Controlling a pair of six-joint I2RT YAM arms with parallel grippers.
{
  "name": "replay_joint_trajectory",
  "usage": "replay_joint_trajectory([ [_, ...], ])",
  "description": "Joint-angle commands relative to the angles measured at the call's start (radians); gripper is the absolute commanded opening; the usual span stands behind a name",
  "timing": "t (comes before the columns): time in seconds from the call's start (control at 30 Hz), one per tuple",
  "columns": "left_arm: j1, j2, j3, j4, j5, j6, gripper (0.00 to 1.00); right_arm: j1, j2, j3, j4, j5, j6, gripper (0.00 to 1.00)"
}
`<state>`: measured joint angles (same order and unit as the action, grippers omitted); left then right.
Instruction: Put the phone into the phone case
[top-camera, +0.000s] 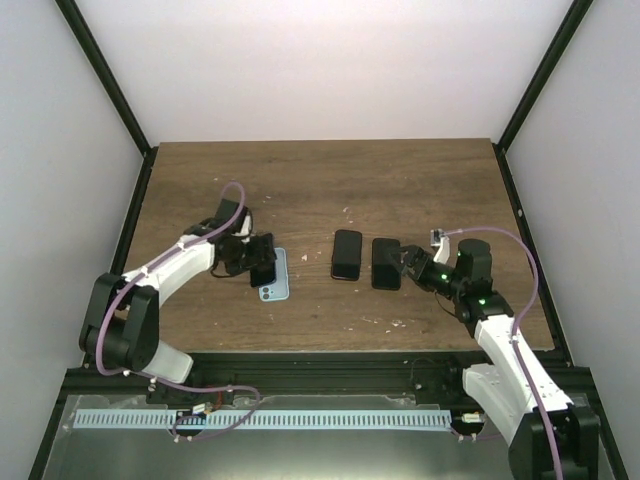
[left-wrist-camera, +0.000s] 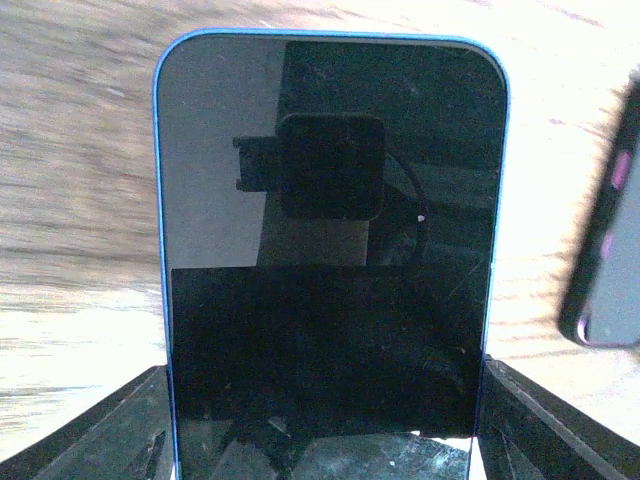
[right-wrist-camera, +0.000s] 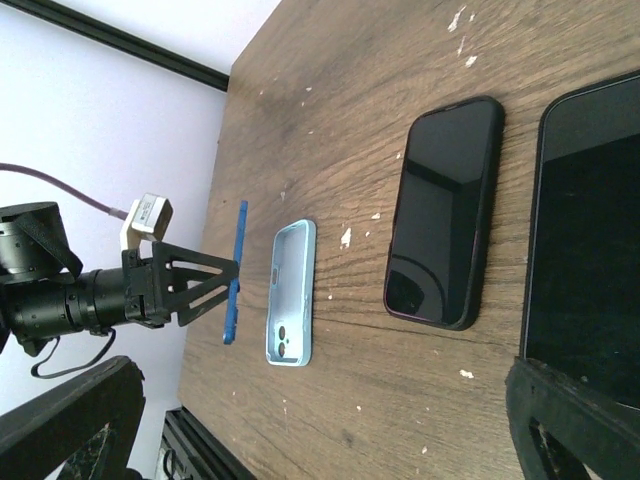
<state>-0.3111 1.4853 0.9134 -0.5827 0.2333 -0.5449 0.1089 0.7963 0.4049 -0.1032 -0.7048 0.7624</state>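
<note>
A blue-edged phone (left-wrist-camera: 330, 250) with a dark screen is held in my left gripper (left-wrist-camera: 325, 455), its fingers (left-wrist-camera: 110, 440) pressing on both long edges. In the top view the left gripper (top-camera: 262, 262) holds the phone over the left side of the light blue phone case (top-camera: 279, 283). The right wrist view shows the phone (right-wrist-camera: 235, 270) edge-on, lifted above the table beside the empty case (right-wrist-camera: 292, 292), which lies open side up. My right gripper (top-camera: 408, 262) is open and empty, its jaws spread wide (right-wrist-camera: 320, 400).
Two black phones lie side by side at the table's middle, one (top-camera: 346, 254) left and one (top-camera: 386, 263) right, just in front of the right gripper. They also show in the right wrist view (right-wrist-camera: 445, 210) (right-wrist-camera: 590, 250).
</note>
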Motion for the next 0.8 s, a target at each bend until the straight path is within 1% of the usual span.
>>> replay_joint_trajectory([
  [0.0,-0.071,-0.031,-0.018,0.096,0.062,-0.069,0.64,0.032,-0.002,-0.002,0.032,0.009,0.018,1.00],
  [0.07,-0.084,-0.019,-0.024,0.119,0.067,-0.080,0.64,0.047,-0.004,0.001,0.031,0.019,0.013,1.00],
  [0.23,-0.085,0.016,-0.012,0.120,0.051,-0.077,0.65,0.065,-0.008,-0.003,0.035,0.027,0.025,1.00],
  [0.33,-0.085,0.040,-0.025,0.153,0.081,-0.093,0.65,0.072,-0.008,-0.003,0.037,0.034,0.025,1.00],
  [0.47,-0.086,0.077,-0.031,0.160,0.076,-0.086,0.66,0.074,-0.001,0.004,0.037,0.035,0.020,1.00],
  [0.63,-0.086,0.092,-0.029,0.144,0.043,-0.074,0.66,0.074,-0.001,0.025,-0.002,0.049,-0.010,1.00],
  [0.77,-0.086,0.118,-0.016,0.131,0.019,-0.068,0.67,0.075,-0.006,0.017,0.013,0.044,0.008,1.00],
])
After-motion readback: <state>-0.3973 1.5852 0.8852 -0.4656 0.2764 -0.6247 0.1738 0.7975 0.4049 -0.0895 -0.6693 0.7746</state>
